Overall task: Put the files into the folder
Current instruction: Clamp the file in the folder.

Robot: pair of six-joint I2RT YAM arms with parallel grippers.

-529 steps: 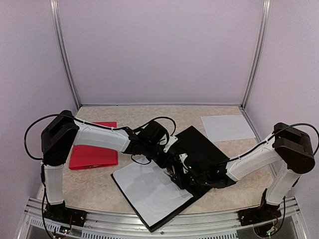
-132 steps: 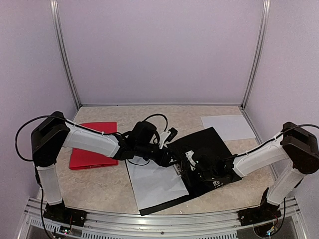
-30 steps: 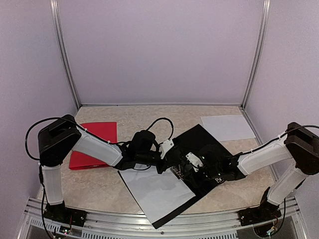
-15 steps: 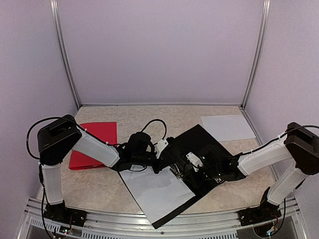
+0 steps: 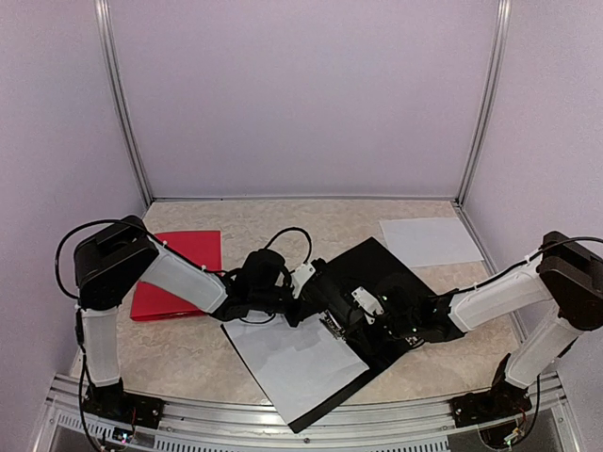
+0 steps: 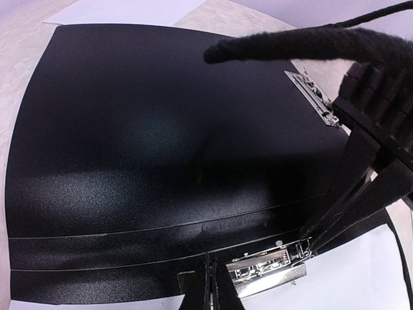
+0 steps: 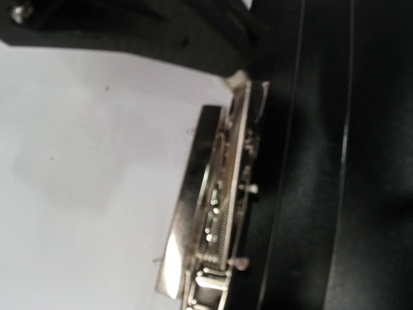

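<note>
The marbled table (image 5: 283, 221) bears black folder (image 5: 372, 262), red folder (image 5: 170, 303), loose sheet (image 5: 431, 241).

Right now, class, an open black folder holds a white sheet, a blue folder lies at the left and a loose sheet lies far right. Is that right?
No: the folder at the left is red, not blue, as the top view shows. The black folder, its white sheet and the loose sheet are as stated.

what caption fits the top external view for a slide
The left gripper and right gripper meet at the metal clip of the open black folder, a white sheet inside
</note>
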